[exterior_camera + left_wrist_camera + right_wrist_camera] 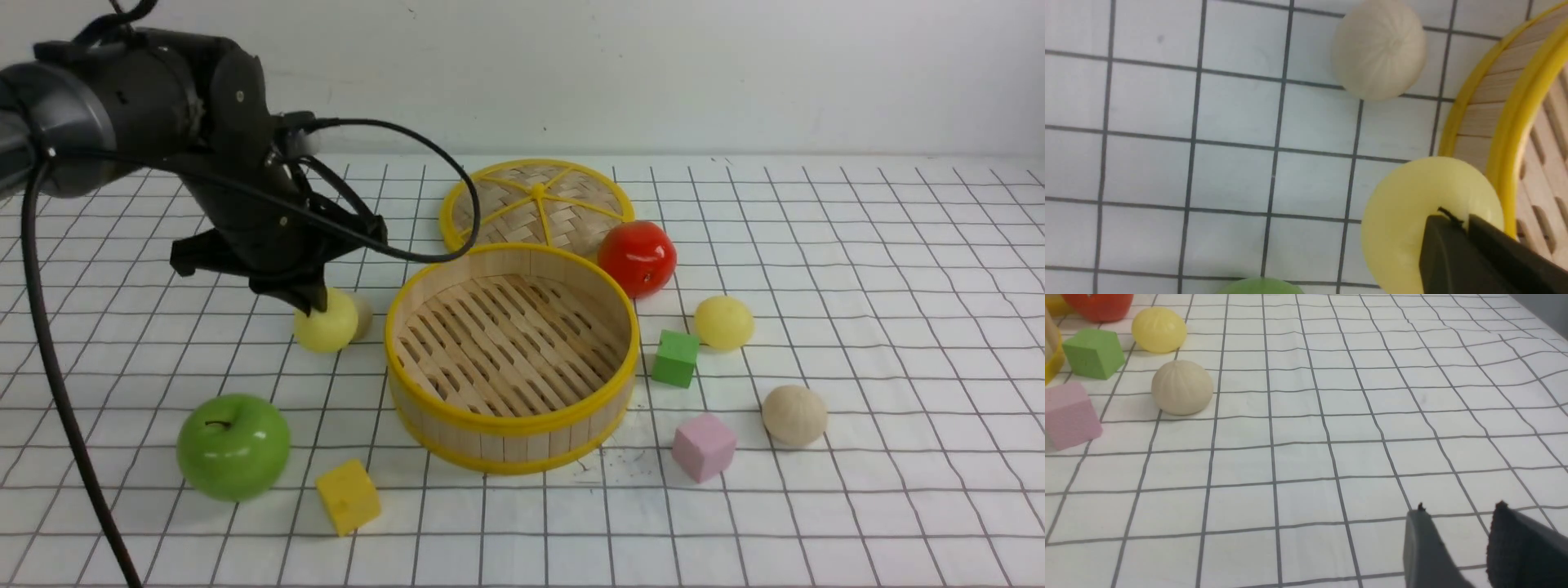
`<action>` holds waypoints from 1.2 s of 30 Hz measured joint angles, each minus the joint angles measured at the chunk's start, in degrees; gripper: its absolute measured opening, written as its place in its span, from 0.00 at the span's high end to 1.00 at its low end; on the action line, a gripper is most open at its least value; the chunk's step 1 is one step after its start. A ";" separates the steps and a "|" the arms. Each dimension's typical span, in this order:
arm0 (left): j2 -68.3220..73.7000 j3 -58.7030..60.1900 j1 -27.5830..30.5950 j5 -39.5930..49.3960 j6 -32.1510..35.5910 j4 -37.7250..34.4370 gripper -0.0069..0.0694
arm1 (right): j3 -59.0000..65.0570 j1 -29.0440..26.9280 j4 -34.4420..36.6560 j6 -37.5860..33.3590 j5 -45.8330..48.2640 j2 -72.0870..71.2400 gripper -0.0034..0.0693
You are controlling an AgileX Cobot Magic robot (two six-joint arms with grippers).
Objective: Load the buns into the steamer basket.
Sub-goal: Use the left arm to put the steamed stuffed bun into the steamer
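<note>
The steamer basket (pixel 506 425) (pixel 1506 134) stands in the middle, with nothing on its slatted bottom. Just to its left, my left gripper (pixel 314 300) (pixel 1466 222) is shut, pinching the top of a pale yellow bun (pixel 331 327) (pixel 1404 228). A beige bun (pixel 362 314) (pixel 1380 49) peeks out behind that one. To the right of the basket lie another pale yellow bun (pixel 723 322) (pixel 1159 330) and another beige bun (pixel 793 415) (pixel 1182 388). My right gripper (pixel 1459 508) is open over bare cloth and shows only in its wrist view.
The woven lid (pixel 535 200) lies behind the basket, with a red apple (pixel 637 257) (pixel 1098 304) beside it. A green apple (pixel 233 447) and a yellow cube (pixel 348 496) sit at the front left. Right of the basket are a green cube (pixel 675 358) and a pink cube (pixel 703 446).
</note>
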 joint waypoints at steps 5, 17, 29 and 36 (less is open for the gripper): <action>-2.54 -0.22 -0.43 -0.39 0.56 -1.67 0.93 | 0.00 0.00 0.00 0.00 0.00 0.00 0.62; 1.26 -0.24 -7.52 -5.61 0.58 -2.93 0.93 | 0.00 0.00 0.00 0.00 0.00 0.00 0.62; 7.26 -0.24 -7.64 -6.26 0.41 -4.04 0.91 | 0.00 0.00 0.00 0.00 0.00 0.00 0.62; 7.50 -0.24 -7.64 -6.15 0.41 -4.31 0.89 | 0.00 0.00 0.00 0.00 0.00 0.00 0.62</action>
